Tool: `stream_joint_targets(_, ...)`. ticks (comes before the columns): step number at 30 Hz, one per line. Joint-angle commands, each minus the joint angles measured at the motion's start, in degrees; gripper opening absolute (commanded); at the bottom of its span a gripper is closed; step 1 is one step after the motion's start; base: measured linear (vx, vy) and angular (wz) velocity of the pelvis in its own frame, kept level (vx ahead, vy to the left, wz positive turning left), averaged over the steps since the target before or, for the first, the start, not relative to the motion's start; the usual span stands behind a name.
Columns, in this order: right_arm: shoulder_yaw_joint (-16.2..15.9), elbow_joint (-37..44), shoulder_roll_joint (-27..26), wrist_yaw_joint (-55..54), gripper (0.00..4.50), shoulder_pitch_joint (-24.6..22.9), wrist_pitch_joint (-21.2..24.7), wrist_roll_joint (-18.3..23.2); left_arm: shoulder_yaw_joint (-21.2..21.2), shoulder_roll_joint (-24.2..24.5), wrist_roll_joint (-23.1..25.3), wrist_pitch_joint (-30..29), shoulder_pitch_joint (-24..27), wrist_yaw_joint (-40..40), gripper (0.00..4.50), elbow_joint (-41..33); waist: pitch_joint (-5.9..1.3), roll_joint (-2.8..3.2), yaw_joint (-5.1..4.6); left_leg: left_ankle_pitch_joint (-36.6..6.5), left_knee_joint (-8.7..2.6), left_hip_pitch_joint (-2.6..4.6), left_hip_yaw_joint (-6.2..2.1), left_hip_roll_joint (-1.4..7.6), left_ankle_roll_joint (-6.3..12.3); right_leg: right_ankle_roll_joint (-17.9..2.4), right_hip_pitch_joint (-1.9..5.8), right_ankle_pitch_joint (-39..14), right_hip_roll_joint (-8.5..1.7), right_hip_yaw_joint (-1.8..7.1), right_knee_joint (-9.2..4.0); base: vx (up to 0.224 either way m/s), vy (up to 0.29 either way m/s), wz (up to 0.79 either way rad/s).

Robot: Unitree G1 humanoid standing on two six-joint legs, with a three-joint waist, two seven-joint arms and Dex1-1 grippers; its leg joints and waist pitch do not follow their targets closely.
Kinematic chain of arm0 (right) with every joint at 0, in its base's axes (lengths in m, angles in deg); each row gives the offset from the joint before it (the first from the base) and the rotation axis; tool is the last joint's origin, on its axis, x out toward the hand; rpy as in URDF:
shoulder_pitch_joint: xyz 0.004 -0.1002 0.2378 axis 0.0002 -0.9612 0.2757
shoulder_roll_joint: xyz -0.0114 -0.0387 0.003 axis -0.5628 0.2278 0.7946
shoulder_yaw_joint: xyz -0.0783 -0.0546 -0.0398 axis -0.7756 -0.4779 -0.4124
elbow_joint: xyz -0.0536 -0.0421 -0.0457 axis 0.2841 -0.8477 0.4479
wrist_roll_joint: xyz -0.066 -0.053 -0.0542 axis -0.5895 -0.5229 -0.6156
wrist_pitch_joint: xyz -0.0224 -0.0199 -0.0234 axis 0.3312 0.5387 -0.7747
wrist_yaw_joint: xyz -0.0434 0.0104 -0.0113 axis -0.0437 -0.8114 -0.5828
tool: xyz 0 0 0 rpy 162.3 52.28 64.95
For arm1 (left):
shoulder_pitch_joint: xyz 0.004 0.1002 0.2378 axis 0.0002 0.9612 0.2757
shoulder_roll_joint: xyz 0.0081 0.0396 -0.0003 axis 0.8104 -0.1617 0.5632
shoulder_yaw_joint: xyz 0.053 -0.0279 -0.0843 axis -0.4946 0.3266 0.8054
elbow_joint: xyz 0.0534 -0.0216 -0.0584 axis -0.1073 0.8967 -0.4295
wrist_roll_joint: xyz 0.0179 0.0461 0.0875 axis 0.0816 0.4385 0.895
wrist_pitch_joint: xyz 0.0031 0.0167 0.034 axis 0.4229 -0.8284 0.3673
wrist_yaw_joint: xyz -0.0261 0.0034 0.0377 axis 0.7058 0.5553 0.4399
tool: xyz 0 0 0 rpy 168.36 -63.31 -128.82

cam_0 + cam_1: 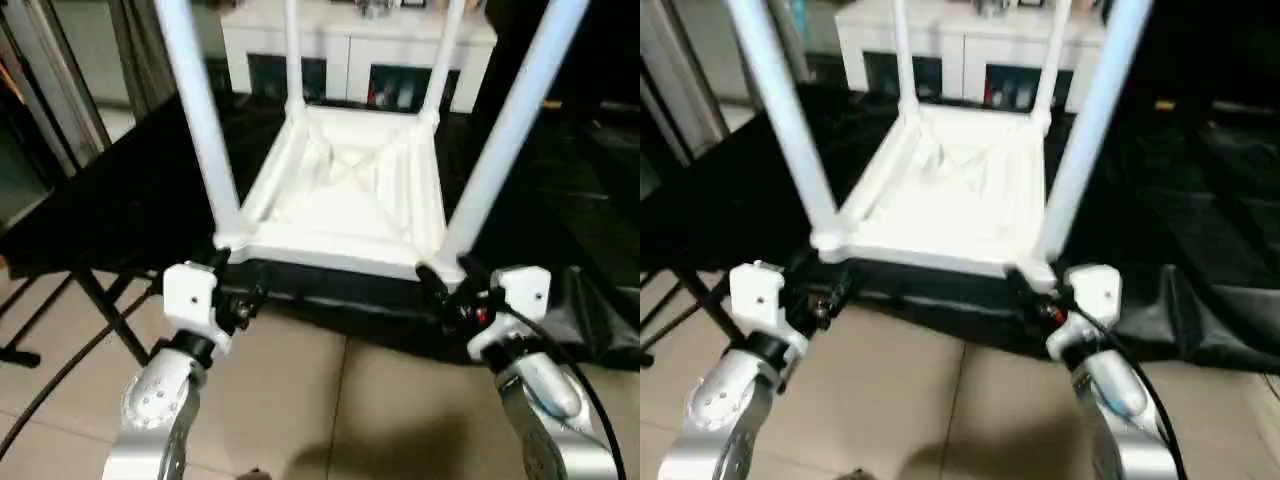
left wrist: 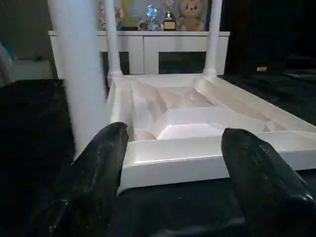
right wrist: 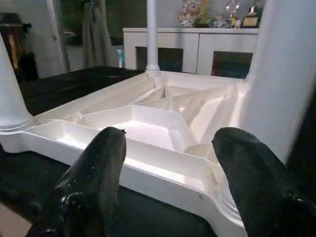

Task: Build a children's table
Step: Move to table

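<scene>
White plastic table: the children's table point(image 1: 345, 215) is seen turned upside down on a black-draped tabletop point(image 1: 130, 200), its X-ribbed underside facing up.
Legs: four white tube legs are stood upright in the corner sockets; the near left leg point(image 1: 200, 110) and the near right leg point(image 1: 510, 130) rise out of the head views, and the far left leg point(image 1: 292, 55) and far right leg point(image 1: 443, 60) are seen toward the cabinet.
Table position: the near rim point(image 2: 197, 155) is placed close to the tabletop's front edge, just ahead of both grippers.
Left gripper: the left gripper point(image 2: 173, 163) is held just short of the near left corner; its jaws are spread apart and nothing is grasped between them. One black finger point(image 2: 106, 163) is seen in front of the foot of the near left leg.
Right gripper: the right gripper point(image 3: 170, 163) is held just short of the near right corner; its jaws are likewise released, with the table's rim seen through the gap.
Background: a white cabinet point(image 1: 350, 50) with dark glass doors is seen behind the table, with small figures and a trophy point(image 2: 169, 19) set on top.
Floor: beige tiles point(image 1: 330, 400) are seen beneath the silver forearms.
</scene>
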Motion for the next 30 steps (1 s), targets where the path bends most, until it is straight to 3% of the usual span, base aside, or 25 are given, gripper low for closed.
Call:
stream_joint_targets(1,-0.31,-0.92,-0.60,-0.72,3.13,0.48,0.04,-0.57,0.24,1.07,0.85,0.39,-1.54,-0.11,3.40,1.26,-1.71,-0.61,-0.66,-13.67,-5.28,0.31,-2.87,4.10,9.64,-9.21,0.63,-26.08,-6.68,3.09,-7.88,-0.036,0.269,-0.03)
stream_joint_targets(2,-0.17,-0.87,-0.88,-0.87,3.13,0.55,0.29,-0.28,0.26,1.26,0.92,0.50,-1.91,-0.09,3.40,1.66,-2.47,1.22,-3.49,-17.25,-8.86,3.86,-2.50,2.51,11.93,-6.95,-2.56,-16.66,1.31,-2.36,-2.76,-0.023,0.273,0.05)
stream_joint_targets(3,-0.26,-0.71,-1.01,-0.95,3.13,0.85,0.39,-0.14,0.45,1.45,0.78,0.44,-2.51,-0.09,3.40,2.21,-2.62,1.60,-4.55,-16.90,-10.00,4.63,-2.77,2.53,13.60,-5.94,-3.60,-12.22,3.42,-4.46,1.18,-0.023,0.273,0.05)
stream_joint_targets(4,-0.35,-0.74,-0.98,-1.00,3.13,1.01,0.58,-0.17,0.49,1.49,0.75,0.43,-2.66,-0.10,3.40,2.34,-2.79,1.77,-5.11,-14.72,-10.57,4.53,-3.06,2.75,15.36,-4.51,-4.31,-8.74,3.95,-5.90,5.14,-0.026,0.253,0.04)
stream_joint_targets(5,-0.73,-1.13,-0.69,-1.25,3.13,1.62,1.82,-0.44,0.54,1.54,0.71,0.39,-2.97,-0.14,3.40,2.57,-2.32,1.46,-5.20,-11.66,-11.48,2.93,-3.39,4.35,17.07,-1.15,-4.50,-6.37,2.99,-7.28,7.94,-0.019,0.115,-0.01)
stream_joint_targets(7,-0.80,-1.50,-0.64,-1.30,3.13,2.33,2.81,-0.12,0.62,1.33,1.65,-0.03,-3.35,-1.48,3.40,2.69,-1.91,0.16,-5.68,-13.93,-12.28,2.37,-2.42,5.38,13.18,-0.86,-4.29,-3.98,1.51,-7.85,7.61,-0.064,0.195,-0.05)
stream_joint_targets(8,-0.62,-2.22,-0.56,-1.80,3.13,3.29,4.10,-0.35,0.37,0.70,1.96,1.10,-3.78,-2.23,3.40,2.84,-2.43,-1.20,-5.36,-22.03,-12.14,3.61,1.33,8.02,1.22,-3.42,-4.24,-5.45,-1.32,-5.37,4.44,-0.074,0.179,-0.09)
stream_joint_targets(9,-0.62,-2.22,-0.56,-1.80,3.13,3.29,4.10,-0.35,0.37,0.70,1.96,1.10,-3.78,-2.23,3.40,2.84,-2.65,-3.46,-5.00,-26.15,-11.48,3.75,2.07,8.10,-5.16,-5.77,-3.72,-9.98,-3.38,-3.33,2.44,-0.085,0.134,-0.24)
stream_joint_targets(10,-0.36,-2.77,-0.61,-1.71,3.13,3.93,3.76,-0.34,-0.80,0.45,3.24,1.06,-3.68,-3.03,3.40,2.57,-1.65,-3.16,-1.94,-13.88,7.28,-0.03,-5.27,-1.34,-5.19,-9.26,-3.50,-32.77,-11.62,9.51,-7.51,-0.029,0.149,-0.56)
stream_joint_targets(11,-0.14,-2.98,-0.76,-1.38,3.13,4.18,3.33,0.10,-1.42,-0.02,3.52,0.49,-3.44,-3.55,3.40,2.31,-1.20,-3.43,-2.88,-8.02,7.65,-3.64,-7.51,-2.34,-5.28,-10.59,0.15,-33.59,-8.06,6.59,-5.68,-0.029,0.149,-0.56)
stream_joint_targets(12,-0.05,-3.04,-0.85,-1.25,3.13,4.24,3.24,0.23,-1.57,-0.18,3.46,0.35,-3.38,-3.70,3.40,2.26,-1.17,-1.26,-3.80,-10.16,-0.92,-1.01,-7.84,1.79,-9.31,-8.76,-2.69,-24.36,3.12,1.30,-4.90,-0.011,0.164,-0.85)
stream_joint_targets(13,-0.10,-3.08,-0.73,-1.11,3.13,4.31,3.23,0.08,-1.72,-0.37,3.36,0.25,-3.34,-3.83,3.40,2.24,-2.43,0.76,-5.33,-7.79,-5.05,3.20,-11.37,8.41,-10.36,-7.20,-5.57,-16.49,4.73,-1.15,-0.86,-0.101,0.163,-0.39)
stream_joint_targets(14,-0.24,-3.18,-0.52,-0.98,3.13,4.45,3.13,-0.22,-1.98,-0.55,3.51,0.32,-3.28,-3.96,3.40,2.24,-3.34,1.92,-3.35,-11.11,-9.74,2.38,-10.33,17.98,-15.45,-1.26,-8.86,-9.27,2.66,-3.36,10.05,-0.162,0.189,-0.60)
stream_joint_targets(16,-0.47,-3.39,-0.14,-0.89,3.13,4.87,3.31,-0.43,-2.41,-0.94,3.98,0.41,-3.40,-4.39,3.40,2.39,-4.47,3.31,-2.90,4.04,-8.63,1.87,-5.57,16.31,-17.18,-0.77,-10.26,-5.20,2.64,-6.27,12.00,-0.119,0.093,-0.34)
stream_joint_targets(18,-0.63,-3.51,0.17,-0.88,3.13,5.19,3.52,-0.43,-2.36,-1.18,4.18,0.39,-3.71,-4.75,3.40,2.66,-4.65,3.21,-2.66,10.15,-8.41,4.08,-1.17,13.62,-15.42,-4.41,-9.20,-0.77,2.63,-9.04,9.56,-0.087,0.034,-0.61)
stream_joint_targets(20,-0.34,-4.27,0.32,-1.41,3.13,5.92,3.89,-0.55,-2.08,-1.51,4.27,-0.06,-4.22,-5.41,3.40,2.96,-4.31,1.92,-2.02,6.02,-9.95,4.76,0.65,15.43,-11.81,-6.21,-8.76,4.07,1.28,-8.29,7.70,-0.091,-0.090,-0.59)
stream_joint_targets(21,-0.16,-4.58,0.33,-1.70,3.13,6.17,4.12,-0.59,-2.00,-1.61,4.23,-0.25,-4.36,-5.59,3.40,3.01,-4.05,-0.55,-2.14,-2.11,-10.81,4.83,1.11,15.86,-4.19,-9.21,-7.83,8.50,-0.46,-6.01,4.94,-0.092,-0.129,-0.56)
stream_joint_targets(22,-0.04,-4.94,0.34,-1.49,3.13,6.54,3.93,-0.52,-1.51,-2.17,3.24,-0.75,-4.52,-5.97,3.40,3.06,-4.27,-2.65,-2.66,-7.56,-10.65,2.71,-0.70,13.44,0.13,-11.06,-5.18,8.81,-1.21,-5.09,3.74,-0.106,-0.215,-0.42)
stream_joint_targets(23,-0.03,-4.98,0.34,-1.46,3.13,6.59,3.93,-0.50,-1.36,-2.34,2.88,-0.81,-4.54,-5.97,3.40,3.08,-3.66,-2.58,-2.40,-16.16,-10.40,0.36,1.05,10.27,1.47,-12.95,-3.56,4.55,-1.70,-4.22,1.35,-0.111,-0.248,-0.24)
stream_joint_targets(24,-0.31,-5.52,0.55,-2.14,3.13,7.17,5.14,-1.67,-0.76,-2.64,2.17,-1.85,-4.69,-6.76,3.40,2.86,-5.00,-5.93,-0.32,-15.12,6.12,-1.84,2.82,-0.59,6.48,-15.93,-1.28,-7.50,-6.77,-1.35,-6.02,-0.111,-0.248,-0.24)
stream_joint_targets(25,-0.48,-5.87,0.63,-2.62,3.13,7.44,5.91,-2.24,-0.75,-2.51,2.38,-1.87,-4.72,-6.92,3.40,2.79,-4.04,-5.64,-0.56,-11.59,6.09,-3.52,1.49,-0.12,6.40,-13.91,-0.26,-10.68,-8.28,0.28,-6.30,-0.094,-0.233,-0.15)
stream_joint_targets(26,-0.56,-6.07,0.70,-2.86,3.13,7.58,6.26,-2.49,-0.83,-2.38,2.68,-1.83,-4.74,-7.02,3.40,2.76,-2.91,-5.88,-1.12,-7.05,6.29,-4.47,0.57,0.15,4.55,-9.23,-0.85,-15.24,-8.17,-1.40,-6.00,-0.040,-0.119,-0.08)
stream_joint_targets(28,-1.01,-7.50,1.16,-4.32,3.13,8.39,5.18,-4.80,-0.94,-2.02,2.91,-1.90,-4.65,-6.91,3.40,2.73,-2.72,-5.28,-0.59,-4.95,2.00,-3.56,-1.95,0.63,1.44,5.35,-0.46,-23.26,-7.86,-0.73,-6.21,-0.086,-0.192,-0.12)
stream_joint_targets(29,-1.13,-7.90,1.35,-4.18,3.13,8.66,5.03,-4.96,-0.91,-1.86,3.03,-2.38,-4.59,-7.03,3.40,2.72,-2.56,-3.88,-0.58,-6.25,-0.96,-2.30,-3.23,2.16,2.13,7.17,-0.51,-25.71,-7.86,-1.37,-7.16,-0.091,-0.167,-0.11)
stream_joint_targets(30,-0.84,-8.12,1.27,-4.36,3.13,8.92,4.58,-4.86,-0.72,-1.72,3.08,-3.21,-4.61,-7.23,3.40,2.75,-1.75,-3.68,-1.44,-10.61,-3.44,-1.32,-4.17,3.80,2.48,8.05,-1.75,-28.37,-4.38,-3.49,-7.28,-0.109,-0.130,-0.11)
